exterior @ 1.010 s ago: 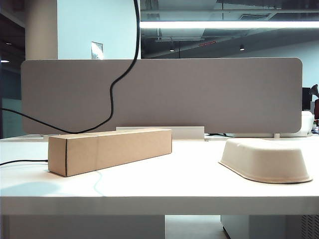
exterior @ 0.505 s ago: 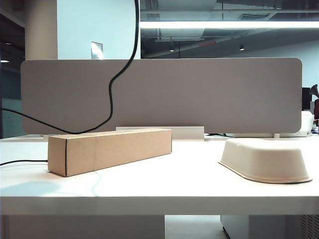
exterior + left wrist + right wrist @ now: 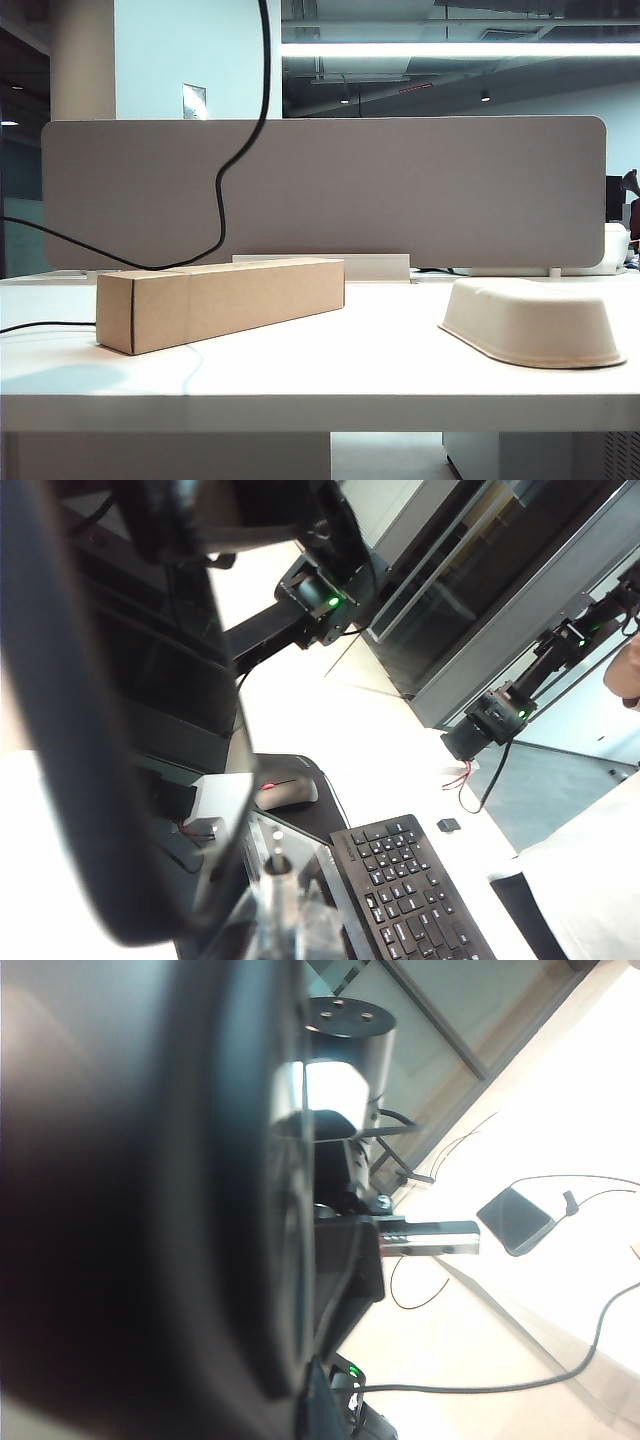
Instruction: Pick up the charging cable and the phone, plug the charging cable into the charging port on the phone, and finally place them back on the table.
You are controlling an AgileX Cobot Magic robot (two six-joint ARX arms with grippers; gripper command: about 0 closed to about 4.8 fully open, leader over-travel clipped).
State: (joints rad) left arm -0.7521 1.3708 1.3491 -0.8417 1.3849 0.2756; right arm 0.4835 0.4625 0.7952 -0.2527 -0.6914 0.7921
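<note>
**While the cable hangs over the table, both grippers are closed out of the wide view**

Where the exterior view looks across the table (image 3: 400,360), a grey partition (image 3: 400,190) stands along its far edge. A long cardboard box (image 3: 220,300) lies left of centre, angled toward the back. A beige pulp bowl (image 3: 535,320) sits upside down, well apart on the right.

The charging cable (image 3: 222,190) drops from the upper edge of that view and curves down in front of the partition. It dips behind the box and runs off to the left. A second black stretch lies on the table, from the left edge to the box's near end. The cable's plug is not visible.

Neither arm appears in the exterior view. The left gripper (image 3: 70,730) fills its wrist view as a dark blur close to the lens, above a separate desk with a keyboard (image 3: 415,890) and a mouse (image 3: 285,792). The right gripper (image 3: 200,1200) is likewise a dark blurred mass in its own view. Both have their jaws together; whether either clamps anything cannot be told. The phone cannot be made out in any view.
</note>
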